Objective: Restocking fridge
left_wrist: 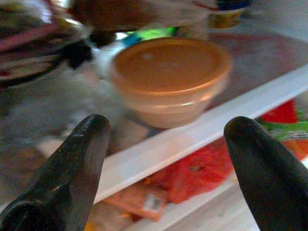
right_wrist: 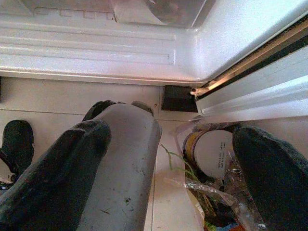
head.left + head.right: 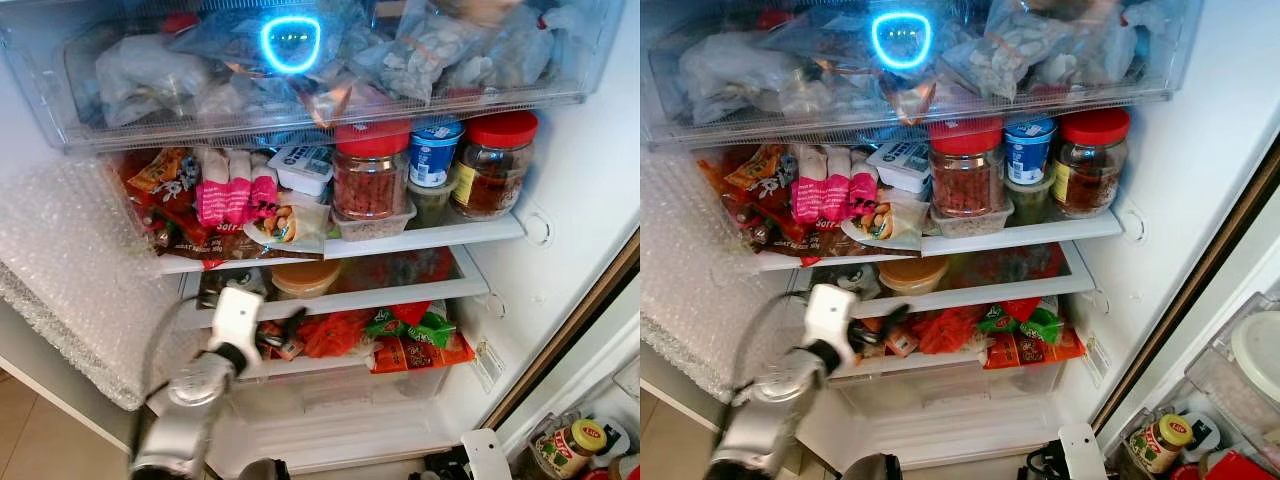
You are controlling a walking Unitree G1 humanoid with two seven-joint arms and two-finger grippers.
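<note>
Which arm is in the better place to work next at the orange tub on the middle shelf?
The left. The left gripper is open at the shelf edge, aimed at the orange tub. The right gripper hangs by the door bin.

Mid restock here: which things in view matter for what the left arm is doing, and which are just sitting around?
In play:
- left gripper, open, at the front edge of the middle shelf
- orange tub on that shelf, right ahead of it

Just sitting there:
- red-lidded jars on the shelf above
- blue-topped cup
- pink packets
- freezer drawer of bags
- right gripper, by the door bin
</note>
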